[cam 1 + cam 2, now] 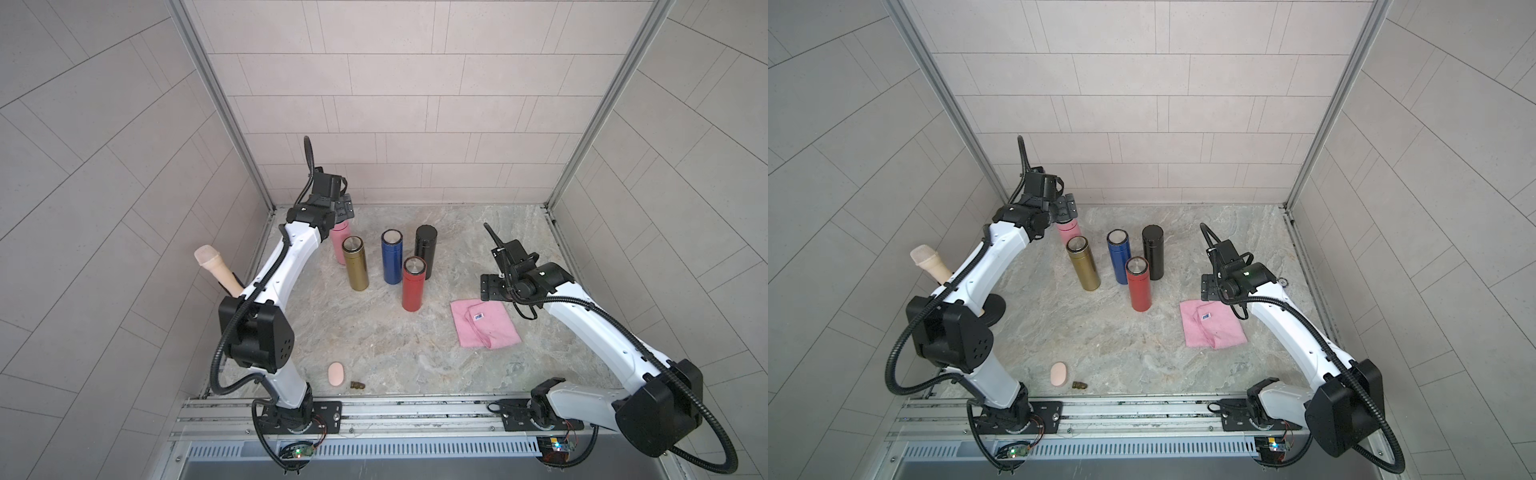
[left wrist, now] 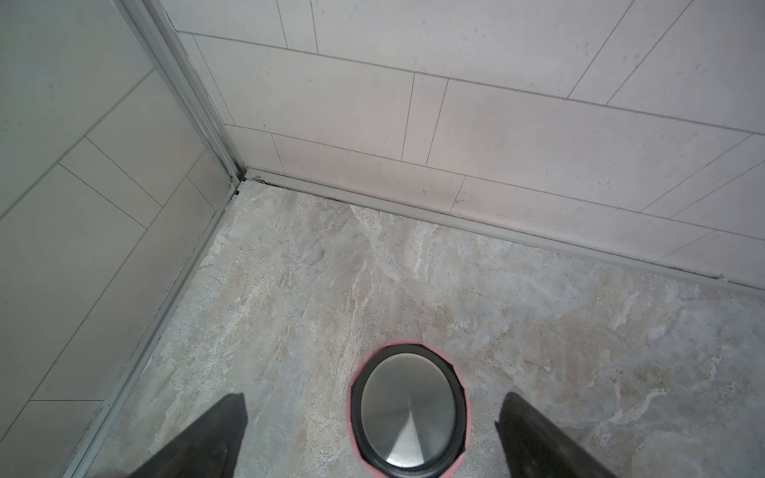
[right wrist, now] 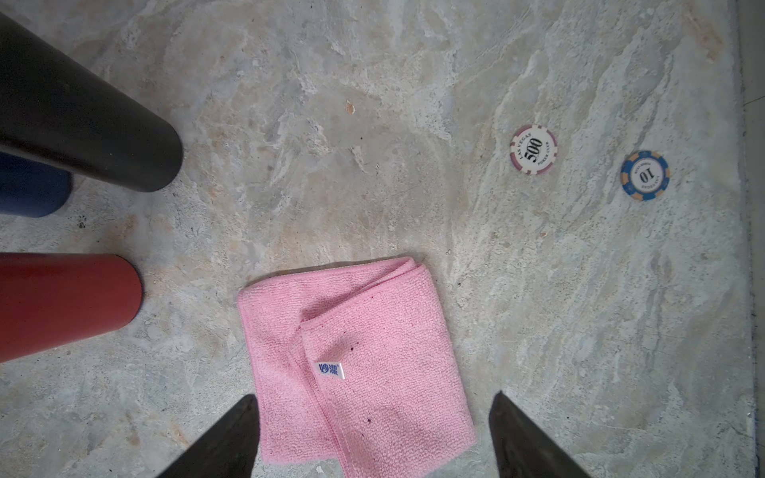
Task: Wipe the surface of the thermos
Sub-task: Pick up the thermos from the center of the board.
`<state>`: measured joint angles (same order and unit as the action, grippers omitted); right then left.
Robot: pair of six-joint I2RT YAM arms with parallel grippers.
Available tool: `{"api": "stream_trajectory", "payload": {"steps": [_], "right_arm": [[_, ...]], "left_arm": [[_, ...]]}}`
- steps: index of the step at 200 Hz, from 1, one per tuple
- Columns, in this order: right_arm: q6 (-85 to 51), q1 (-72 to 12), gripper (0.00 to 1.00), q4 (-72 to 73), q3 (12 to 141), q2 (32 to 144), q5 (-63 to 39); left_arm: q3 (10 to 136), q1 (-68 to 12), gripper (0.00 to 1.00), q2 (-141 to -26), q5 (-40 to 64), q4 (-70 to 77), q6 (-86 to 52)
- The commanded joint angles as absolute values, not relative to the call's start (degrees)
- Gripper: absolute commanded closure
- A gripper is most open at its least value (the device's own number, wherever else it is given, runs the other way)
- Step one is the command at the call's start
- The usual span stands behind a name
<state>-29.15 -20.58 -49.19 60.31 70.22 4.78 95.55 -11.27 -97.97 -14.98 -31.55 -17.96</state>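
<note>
The left gripper hangs right over the pink thermos. To take it well, I'd say it should shift a touch so the lid sits midway between the jaws. Then it can drop straight down and close on the upper body without nudging the gold thermos just beside it. Its jaws stand wide apart, holding nothing and touching nothing.

The right gripper is likewise spread and empty, poised above the cloth. It wants to come down on the folded edge and pinch through all the layers.

The pink thermos stands upright well to the left of the red thermos and farther back. The cloth lies flat near the red thermos, to its right and slightly nearer the front.
</note>
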Motion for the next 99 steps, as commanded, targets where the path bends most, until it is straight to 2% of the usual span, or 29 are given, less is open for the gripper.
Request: {"api": "stream_trajectory", "payload": {"steps": [1,64,99], "right_arm": [[-29.2,-20.7,0.13,-50.7,61.4,70.4,5.4],[-28.9,-20.7,0.13,-50.8,62.2,70.9,5.5],[-28.9,-20.8,0.13,-50.5,62.3,71.4,5.7]], "left_arm": [[97.9,-10.7,0.0,-100.3,-12.9,-32.8,-17.8],[98.4,-10.4,0.0,-104.2,-11.5,-33.7,-19.0],[97.3,-10.4,0.05,-105.2,-12.1,-33.4,-18.7]]}}
